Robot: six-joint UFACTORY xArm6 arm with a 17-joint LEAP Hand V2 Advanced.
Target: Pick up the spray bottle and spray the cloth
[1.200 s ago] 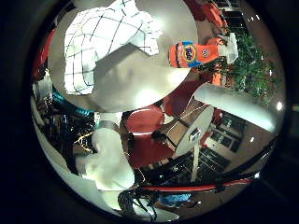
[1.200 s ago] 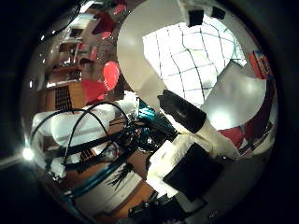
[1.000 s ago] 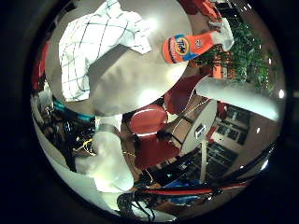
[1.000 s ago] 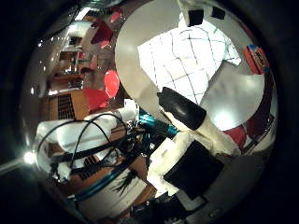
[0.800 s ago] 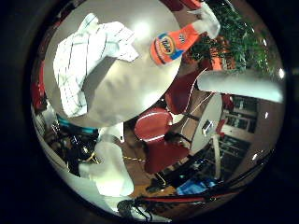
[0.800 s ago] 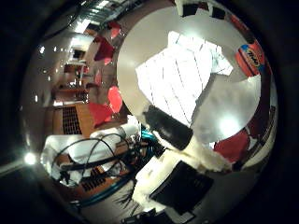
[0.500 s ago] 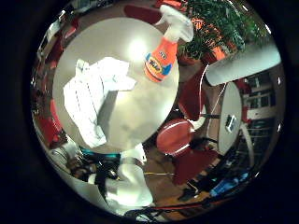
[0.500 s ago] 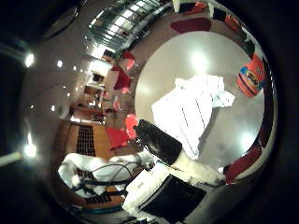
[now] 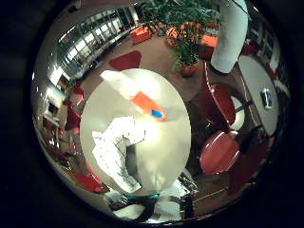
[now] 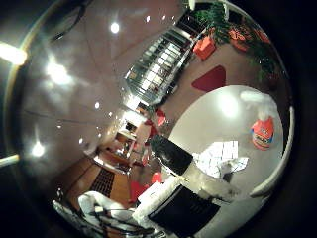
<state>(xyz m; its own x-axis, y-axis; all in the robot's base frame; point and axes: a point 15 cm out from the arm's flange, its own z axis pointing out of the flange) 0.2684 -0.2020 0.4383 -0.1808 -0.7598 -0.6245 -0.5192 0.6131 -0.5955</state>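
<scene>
An orange spray bottle (image 9: 145,101) with a white spray head stands on a round white table (image 9: 163,154). A white checked cloth (image 9: 116,152) lies crumpled beside it on the same table. In the right thumb side palm view the bottle (image 10: 263,130) and cloth (image 10: 224,157) look small and far off. My right hand (image 10: 183,196) is high above and away from the table. Its black-tipped fingers (image 10: 170,153) reach out loosely and hold nothing.
Red chairs (image 9: 220,150) stand around the table. A second white table (image 9: 262,93) is beside them. Potted plants (image 9: 185,28) and a white pillar (image 9: 231,33) stand beyond. The thumb side view shows mostly ceiling with lights (image 10: 59,71).
The camera has pulled back and tilted away from the table, so the table and cloth look smaller. The bottle and cloth have not moved on the table.
</scene>
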